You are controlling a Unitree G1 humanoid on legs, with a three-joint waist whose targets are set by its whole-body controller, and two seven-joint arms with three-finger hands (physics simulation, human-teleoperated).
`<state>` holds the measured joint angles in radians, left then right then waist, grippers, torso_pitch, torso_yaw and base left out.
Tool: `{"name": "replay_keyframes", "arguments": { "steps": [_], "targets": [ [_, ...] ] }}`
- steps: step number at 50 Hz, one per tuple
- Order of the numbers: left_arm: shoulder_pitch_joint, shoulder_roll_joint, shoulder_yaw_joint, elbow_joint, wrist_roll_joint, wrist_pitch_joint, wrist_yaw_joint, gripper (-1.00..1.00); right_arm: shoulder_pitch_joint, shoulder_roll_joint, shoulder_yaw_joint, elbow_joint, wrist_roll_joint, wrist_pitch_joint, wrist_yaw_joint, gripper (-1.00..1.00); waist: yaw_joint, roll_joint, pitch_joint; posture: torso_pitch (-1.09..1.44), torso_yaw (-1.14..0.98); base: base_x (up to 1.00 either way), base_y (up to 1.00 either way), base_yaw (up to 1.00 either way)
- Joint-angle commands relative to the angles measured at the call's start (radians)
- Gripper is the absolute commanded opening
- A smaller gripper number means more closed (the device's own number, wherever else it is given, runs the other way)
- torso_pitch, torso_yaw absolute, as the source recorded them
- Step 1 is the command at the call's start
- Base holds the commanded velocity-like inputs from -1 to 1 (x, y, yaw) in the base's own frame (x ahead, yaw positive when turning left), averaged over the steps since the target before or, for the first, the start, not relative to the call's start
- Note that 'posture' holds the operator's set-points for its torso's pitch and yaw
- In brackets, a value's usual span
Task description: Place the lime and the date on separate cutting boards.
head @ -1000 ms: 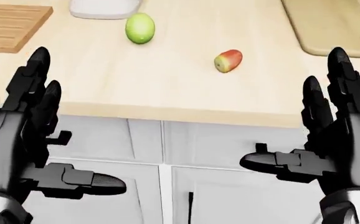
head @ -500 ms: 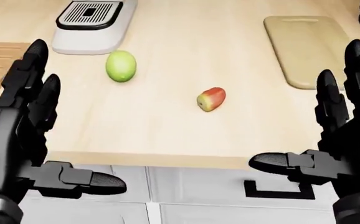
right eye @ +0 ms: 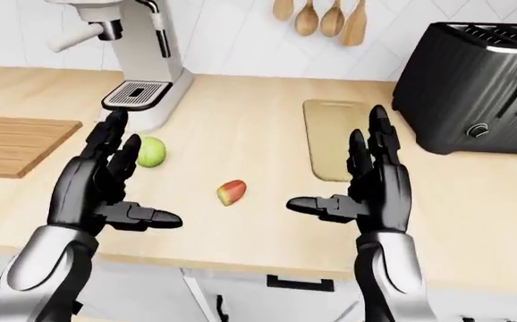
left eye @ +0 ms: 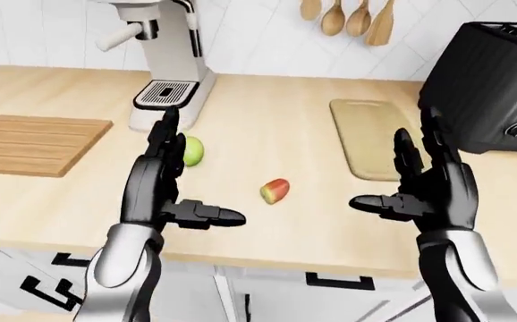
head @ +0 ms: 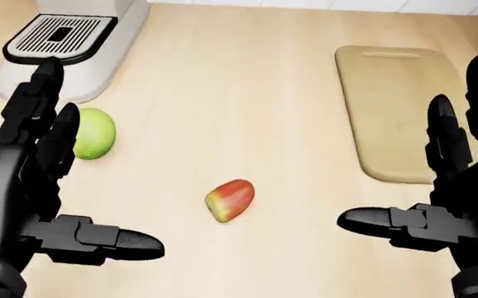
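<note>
In the left-eye view I see both hands raised over the light wooden counter point(left eye: 267, 114), palms facing each other. My left hand point(left eye: 155, 184) has its fingers point(left eye: 163, 134) released and straight, thumb pointing right, holding nothing. My right hand point(left eye: 433, 188) is spread the same way and empty. The lime point(left eye: 192, 150) lies on the counter just right of the left hand, below the white coffee machine point(left eye: 165, 60). The date point(left eye: 275, 190), red and yellow, lies between the hands, apart from both. A slatted dark cutting board point(left eye: 35, 144) sits at far left, a pale cutting board point(left eye: 366, 137) at right beside a black toaster point(left eye: 487, 90). Wooden spoons point(left eye: 346, 19) hang on the wall.

In the head view the lime touches neither board, partly hidden behind my left fingers.

In the right-eye view the date lies well apart from the pale board.
</note>
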<state>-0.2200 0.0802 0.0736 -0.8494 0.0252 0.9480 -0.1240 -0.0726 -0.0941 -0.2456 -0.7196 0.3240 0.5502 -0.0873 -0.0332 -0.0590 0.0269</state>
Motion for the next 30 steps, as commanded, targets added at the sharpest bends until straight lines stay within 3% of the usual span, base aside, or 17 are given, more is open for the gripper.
{"name": "replay_keyframes", "arguments": {
  "steps": [1,2,9,12,13,14,16,19,26,30],
  "targets": [
    [-0.02,0.009,0.015,-0.05,0.004,-0.023,0.008,1.0,-0.02,-0.002,0.012,-0.043,0.002,-0.032,0.011,1.0,0.003,0.017,0.008,0.0,0.0,0.0,0.0,0.0],
    [-0.023,0.01,0.018,-0.055,0.003,-0.016,0.008,1.0,-0.022,-0.002,0.01,-0.042,0.001,-0.033,0.013,1.0,0.003,0.025,0.012,0.0,0.0,0.0,0.0,0.0],
    [-0.013,0.017,0.042,-0.084,-0.012,-0.002,0.007,1.0,-0.02,-0.004,0.008,-0.075,0.002,-0.014,0.009,1.0,0.004,0.045,-0.018,0.0,0.0,0.0,0.0,0.0],
    [-0.009,0.02,0.051,-0.094,-0.019,0.003,0.008,1.0,-0.016,-0.001,0.019,-0.094,-0.014,-0.01,0.01,1.0,-0.002,0.091,-0.026,0.0,0.0,0.0,0.0,0.0],
    [-0.004,0.02,0.053,-0.094,-0.021,-0.002,0.007,1.0,-0.014,0.0,0.023,-0.106,-0.022,-0.006,0.01,1.0,-0.01,0.087,-0.03,0.0,0.0,0.0,0.0,0.0],
    [-0.005,0.021,0.057,-0.097,-0.024,0.002,0.007,1.0,-0.013,0.001,0.023,-0.115,-0.025,-0.001,0.01,1.0,0.0,0.076,-0.018,0.0,0.0,0.0,0.0,0.0],
    [-0.012,0.026,0.061,-0.115,-0.029,0.024,0.009,1.0,-0.01,0.002,0.015,-0.151,-0.025,0.017,0.009,1.0,0.004,0.07,-0.029,0.0,0.0,0.0,0.0,0.0],
    [-0.021,0.032,0.064,-0.125,-0.034,0.039,0.009,1.0,-0.02,-0.011,-0.035,-0.172,-0.014,0.033,0.008,1.0,0.013,0.061,-0.028,0.0,0.0,0.0,0.0,0.0],
    [-0.028,0.035,0.055,-0.137,-0.033,0.054,0.014,1.0,0.039,-0.015,-0.095,-0.236,-0.015,0.061,0.027,1.0,0.026,0.053,-0.024,0.0,0.0,0.0,0.0,0.0],
    [-0.03,0.034,0.049,-0.14,-0.027,0.058,0.014,1.0,0.078,0.006,-0.086,-0.287,-0.042,0.077,0.04,1.0,0.03,0.051,-0.021,0.0,0.0,0.0,0.0,0.0]
  ]
}}
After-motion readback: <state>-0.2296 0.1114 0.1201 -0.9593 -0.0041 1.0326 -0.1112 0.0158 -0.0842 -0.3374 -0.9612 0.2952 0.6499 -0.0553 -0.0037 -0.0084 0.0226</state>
